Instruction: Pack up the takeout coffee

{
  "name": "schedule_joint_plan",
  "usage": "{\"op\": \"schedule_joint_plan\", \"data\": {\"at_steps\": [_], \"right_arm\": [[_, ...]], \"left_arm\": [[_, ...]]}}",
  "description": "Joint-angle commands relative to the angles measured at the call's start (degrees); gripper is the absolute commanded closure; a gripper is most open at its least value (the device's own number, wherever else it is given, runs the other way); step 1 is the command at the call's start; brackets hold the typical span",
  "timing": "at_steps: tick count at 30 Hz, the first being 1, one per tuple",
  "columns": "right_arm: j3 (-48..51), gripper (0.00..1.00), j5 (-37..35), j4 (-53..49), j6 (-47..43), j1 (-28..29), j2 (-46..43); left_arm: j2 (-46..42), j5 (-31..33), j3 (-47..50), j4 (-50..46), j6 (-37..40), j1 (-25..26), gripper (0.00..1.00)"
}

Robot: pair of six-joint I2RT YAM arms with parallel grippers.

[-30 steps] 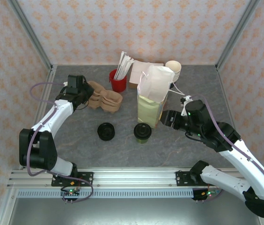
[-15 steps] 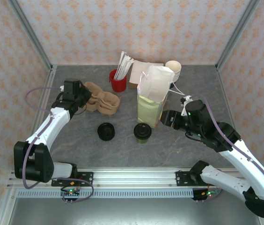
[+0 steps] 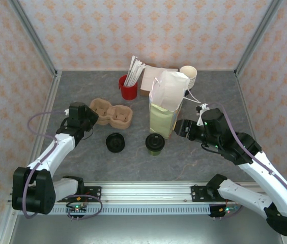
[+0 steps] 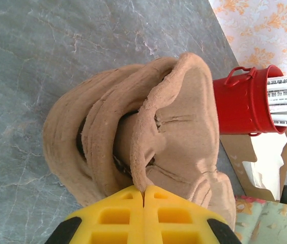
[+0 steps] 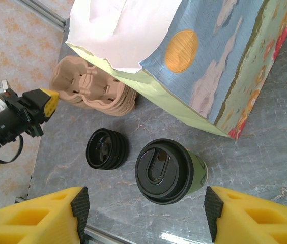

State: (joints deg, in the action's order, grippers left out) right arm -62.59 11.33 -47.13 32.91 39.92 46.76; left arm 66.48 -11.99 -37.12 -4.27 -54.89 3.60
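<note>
Top view, left side: the left gripper point(image 3: 86, 116) sits low over the grey table point(image 3: 133, 165) at the left end of the pulp cup carrier point(image 3: 114, 113). In the left wrist view its yellow fingers point(image 4: 115, 216) are pressed together, with a thin fold of the carrier's rim pinched in the seam between them. The carrier lies flat with its long side running left to right. Just in front of it, toward the arm bases, is the black disc point(image 3: 115, 142), low and round, apart from the carrier. Behind the carrier's right end a red bucket point(image 3: 128, 89) stands upright holding white wrapped sticks. The takeout coffee point(image 3: 154, 144) stands right of the black disc and near it, not touching. It is upright on the table, long axis vertical, black lid facing up, with olive-green side showing below the lid in the right wrist view. It stands just in front of the paper bag point(image 3: 165, 109), outside it; the bag is upright with its mouth open at the top. The right gripper point(image 3: 182, 128) hangs right of the bag's lower end, aimed toward the coffee. Its yellow fingers point(image 5: 36, 216) are spread wide and hold nothing. Cream cups point(image 3: 188, 74) are stacked at the back, right of the bag.
</note>
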Motion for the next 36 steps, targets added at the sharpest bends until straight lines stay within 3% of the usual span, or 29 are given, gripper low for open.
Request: {"op": "schedule_joint_plan", "data": {"at_steps": [1,8,23,30,36], "right_arm": [[0.4,0.37,-0.5,1.4,-0.1,-0.3,-0.3],[0.6,0.37,0.5,2.7,0.2,-0.3,0.3],[0.6,0.37,1.5,3.7,0.5,-0.3,1.5],[1.0,0.37,1.8,4.4,0.7,-0.3,1.8],[1.3,0.37,1.7,4.7,0.7,-0.3,1.9]], "left_arm": [[-3.1,-1.5,3.5,7.0,-1.9,-0.4,0.97],[-8.7,-1.7,8.7,13.4,-6.6,-0.4,1.00],[-12.2,-3.3,12.6,22.2,-16.3,-0.5,1.00],[-14.3,-2.6,13.7,22.5,-17.8,-0.5,1.00],[-16.6,-1.8,13.4,12.9,-14.7,-0.5,1.00]]}}
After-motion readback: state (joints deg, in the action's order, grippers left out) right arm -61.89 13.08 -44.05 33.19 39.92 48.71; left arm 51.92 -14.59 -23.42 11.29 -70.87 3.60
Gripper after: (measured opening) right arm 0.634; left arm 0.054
